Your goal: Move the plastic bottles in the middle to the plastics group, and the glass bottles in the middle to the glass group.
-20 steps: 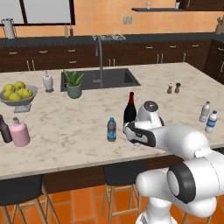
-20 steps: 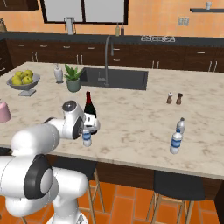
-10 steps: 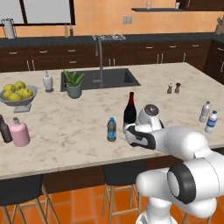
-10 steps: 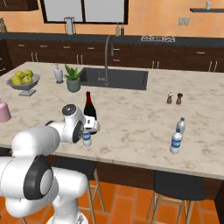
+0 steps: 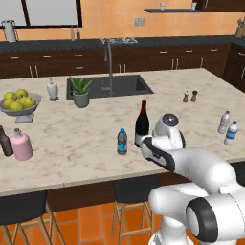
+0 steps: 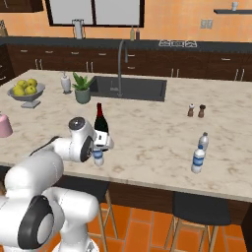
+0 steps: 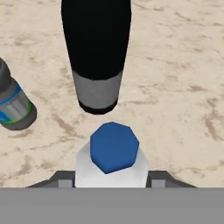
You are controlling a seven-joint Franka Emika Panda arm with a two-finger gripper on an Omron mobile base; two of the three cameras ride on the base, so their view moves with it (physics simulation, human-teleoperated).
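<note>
My gripper (image 7: 111,179) is shut on the clear whitish plastic bottle (image 7: 113,146), its blue cap between the fingertips (image 7: 65,180). That bottle (image 6: 98,157) stands on the counter under my hand (image 6: 101,146), near the front edge. Just beyond it is the tall dark wine bottle (image 7: 96,52) (image 5: 141,122) (image 6: 100,120), upright. The dark-tinted plastic bottle (image 7: 13,105) (image 5: 122,141) stands to the left of my gripper (image 5: 142,143). The plastics group (image 5: 228,127) (image 6: 199,153) is at the right. The glass group, a pink flask (image 5: 21,145) (image 6: 4,125) and a dark brown bottle (image 5: 5,141), is at the far left.
Two brown shakers (image 5: 190,96) (image 6: 196,110) stand at the back right. A fruit bowl (image 5: 19,109), a white dispenser (image 5: 52,89) and a potted plant (image 5: 80,92) sit beside the sink (image 5: 139,85). Stools stand below the counter's front edge.
The jaws have shut onto the clear plastic bottle. The arm's elbow has sunk lower; the bottles have hardly moved.
</note>
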